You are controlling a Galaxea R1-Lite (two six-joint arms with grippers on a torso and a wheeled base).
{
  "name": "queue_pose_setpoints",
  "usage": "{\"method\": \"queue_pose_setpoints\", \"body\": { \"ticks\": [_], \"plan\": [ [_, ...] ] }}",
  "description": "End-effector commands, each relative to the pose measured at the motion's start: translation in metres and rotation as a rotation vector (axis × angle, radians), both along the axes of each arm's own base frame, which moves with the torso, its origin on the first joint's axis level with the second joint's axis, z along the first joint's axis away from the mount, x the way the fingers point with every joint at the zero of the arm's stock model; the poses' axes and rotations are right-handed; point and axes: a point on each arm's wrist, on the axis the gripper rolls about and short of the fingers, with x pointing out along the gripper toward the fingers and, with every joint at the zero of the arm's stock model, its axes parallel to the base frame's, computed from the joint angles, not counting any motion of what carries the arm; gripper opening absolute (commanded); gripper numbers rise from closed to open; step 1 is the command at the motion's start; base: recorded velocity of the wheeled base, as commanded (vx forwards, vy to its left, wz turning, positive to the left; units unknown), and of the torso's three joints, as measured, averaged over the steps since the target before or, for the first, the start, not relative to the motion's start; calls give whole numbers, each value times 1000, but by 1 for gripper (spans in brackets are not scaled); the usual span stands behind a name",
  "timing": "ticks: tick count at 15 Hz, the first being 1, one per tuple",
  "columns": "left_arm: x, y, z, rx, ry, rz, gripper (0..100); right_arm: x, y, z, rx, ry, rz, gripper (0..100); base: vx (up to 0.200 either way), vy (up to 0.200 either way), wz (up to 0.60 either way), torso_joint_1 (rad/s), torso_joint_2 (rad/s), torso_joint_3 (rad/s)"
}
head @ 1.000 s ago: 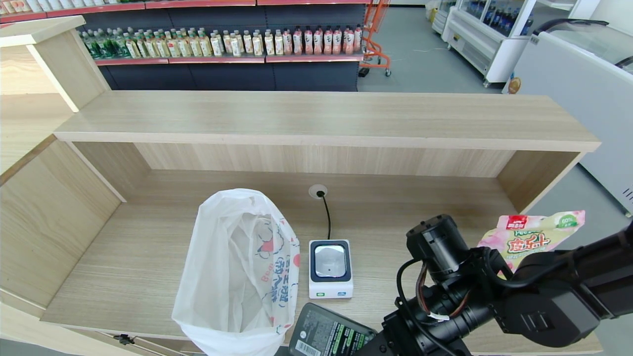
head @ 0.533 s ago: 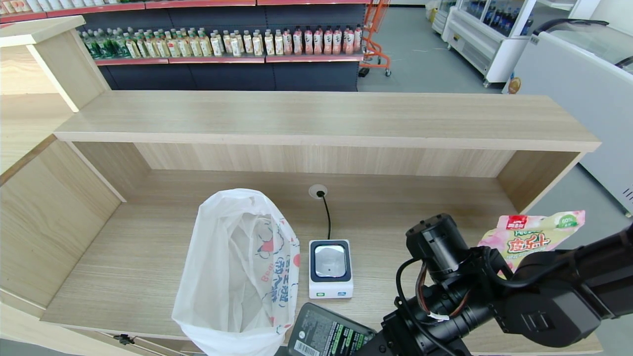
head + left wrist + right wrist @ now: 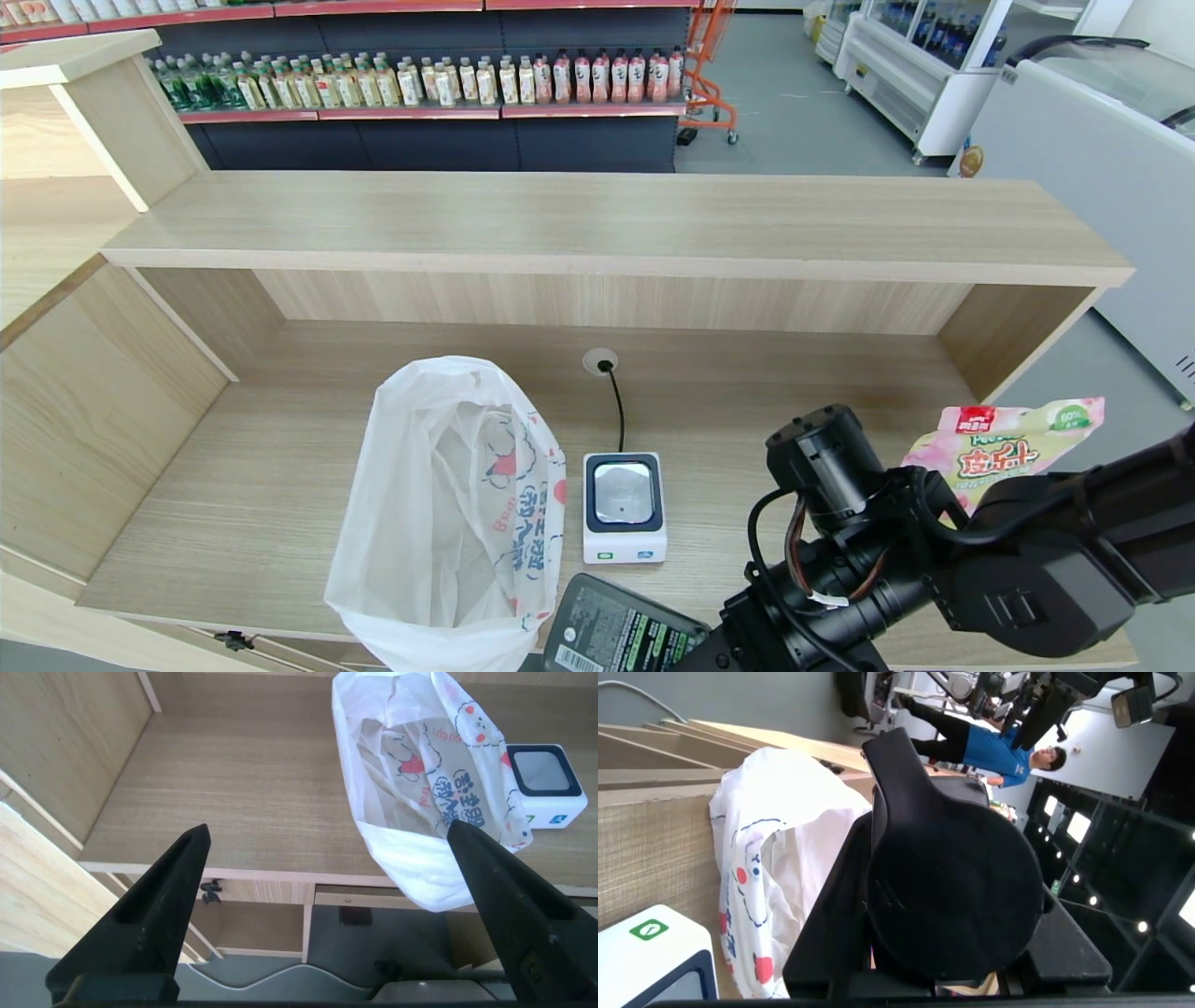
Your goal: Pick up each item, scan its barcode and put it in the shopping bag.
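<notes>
My right gripper point(image 3: 945, 957) is shut on a black packet point(image 3: 618, 635) with a green and white label and a barcode. It holds the packet over the counter's front edge, just in front of the white barcode scanner point(image 3: 624, 505) and right of the white shopping bag point(image 3: 448, 523). Up close, the packet's dark back point(image 3: 952, 868) hides most of the grip. The bag stands open and upright on the counter. A pink snack pouch point(image 3: 1013, 443) lies at the counter's right end, behind my right arm. My left gripper point(image 3: 332, 919) hangs open in front of the counter, with the bag point(image 3: 420, 775) beyond it.
The scanner's black cable point(image 3: 616, 406) runs back to a grommet hole point(image 3: 599, 360) in the wooden counter point(image 3: 243, 485). A raised ledge point(image 3: 607, 219) and side walls enclose the counter. Bare counter lies left of the bag. Shelves of bottles point(image 3: 420, 79) stand far behind.
</notes>
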Motion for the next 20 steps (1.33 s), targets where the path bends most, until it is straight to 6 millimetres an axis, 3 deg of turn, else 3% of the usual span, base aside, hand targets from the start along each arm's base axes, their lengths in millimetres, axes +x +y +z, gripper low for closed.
{"method": "queue_pose_setpoints", "body": {
  "ticks": [1, 14, 17, 18, 19, 20],
  "plan": [
    [0, 0, 0, 0, 0, 0, 100, 0, 0, 0, 0, 0, 1, 0, 0, 0, 0, 0, 0, 0],
    [0, 0, 0, 0, 0, 0, 100, -1, 2, 3, 4, 6, 0, 0, 0, 0, 0, 0, 0, 0],
    [0, 0, 0, 0, 0, 0, 100, -4, -2, 36, -7, 282, -177, 0, 0, 0, 0, 0, 0, 0],
    [0, 0, 0, 0, 0, 0, 100, -8, -13, 61, 27, 329, -292, 0, 0, 0, 0, 0, 0, 0],
    [0, 0, 0, 0, 0, 0, 100, -13, -37, 85, 80, 366, -438, 0, 0, 0, 0, 0, 0, 0],
    [0, 0, 0, 0, 0, 0, 100, -26, -63, 86, 51, 513, -552, 0, 0, 0, 0, 0, 0, 0]
  ]
}}
